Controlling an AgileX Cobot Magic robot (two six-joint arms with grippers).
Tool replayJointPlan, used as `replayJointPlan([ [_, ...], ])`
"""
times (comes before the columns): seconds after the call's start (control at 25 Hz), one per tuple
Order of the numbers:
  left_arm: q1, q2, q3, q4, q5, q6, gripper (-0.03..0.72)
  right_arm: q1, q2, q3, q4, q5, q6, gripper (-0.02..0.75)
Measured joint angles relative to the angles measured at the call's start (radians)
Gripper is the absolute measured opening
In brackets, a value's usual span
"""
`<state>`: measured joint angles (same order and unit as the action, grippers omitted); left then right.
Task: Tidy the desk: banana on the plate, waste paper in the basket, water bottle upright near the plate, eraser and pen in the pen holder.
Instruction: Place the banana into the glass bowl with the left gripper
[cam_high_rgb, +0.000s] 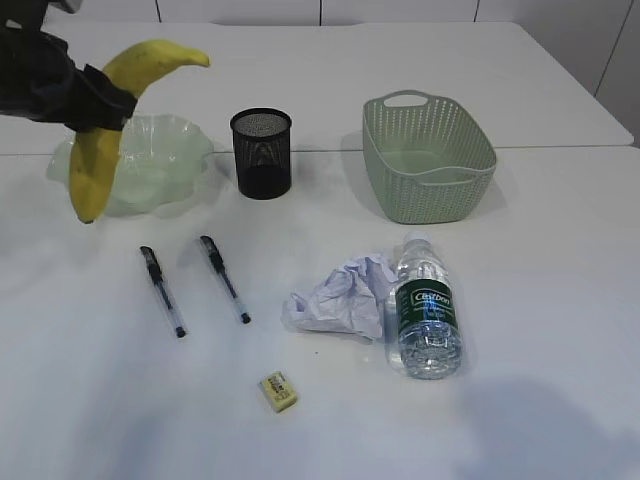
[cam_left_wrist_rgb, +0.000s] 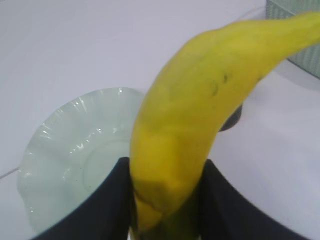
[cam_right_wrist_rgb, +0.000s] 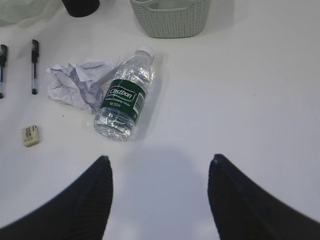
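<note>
Left gripper (cam_left_wrist_rgb: 167, 200) clamps the banana (cam_high_rgb: 100, 150) above the plate (cam_high_rgb: 175, 165), right gripper (cam_right_wrist_rgb: 160, 185) wide and empty; a high release could bounce it off the plate

Plate (cam_high_rgb: 160, 165) far left, pen holder (cam_high_rgb: 262, 153) right of it, basket (cam_high_rgb: 428, 158) further right; paper (cam_high_rgb: 340, 298) touches bottle's (cam_high_rgb: 425, 310) left side up front.

a staged office-like test room: a bare white worktop (cam_high_rgb: 560, 300) beneath plain white wall panels, desk stationery near a black mesh pen holder (cam_high_rgb: 262, 152), pens (cam_high_rgb: 162, 291) before it, a woven basket (cam_high_rgb: 428, 156) right of it.
</note>
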<state>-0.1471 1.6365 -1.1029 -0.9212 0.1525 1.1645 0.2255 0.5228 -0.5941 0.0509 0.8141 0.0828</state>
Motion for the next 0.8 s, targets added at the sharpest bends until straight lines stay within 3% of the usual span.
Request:
replayJointPlan([
  [0.2, 0.076, 0.079, -0.12, 0.007, 0.073, 0.0, 0.235, 0.0, 0.0, 0.0, 0.0, 0.0, 0.0, 0.448],
  [0.4, 0.096, 0.203, -0.295, 0.054, 0.183, -0.026, 0.235, 0.0, 0.0, 0.0, 0.014, 0.0, 0.0, 0.448],
  [0.48, 0.104, 0.267, -0.389, 0.096, 0.245, -0.102, 0.235, 0.0, 0.0, 0.0, 0.024, 0.0, 0.0, 0.448],
  [0.68, 0.116, 0.438, -0.606, 0.408, 0.386, -0.433, 0.235, 0.0, 0.0, 0.0, 0.033, 0.0, 0.0, 0.448],
  [0.8, 0.12, 0.506, -0.698, 0.543, 0.431, -0.608, 0.235, 0.0, 0.0, 0.0, 0.033, 0.0, 0.0, 0.448],
])
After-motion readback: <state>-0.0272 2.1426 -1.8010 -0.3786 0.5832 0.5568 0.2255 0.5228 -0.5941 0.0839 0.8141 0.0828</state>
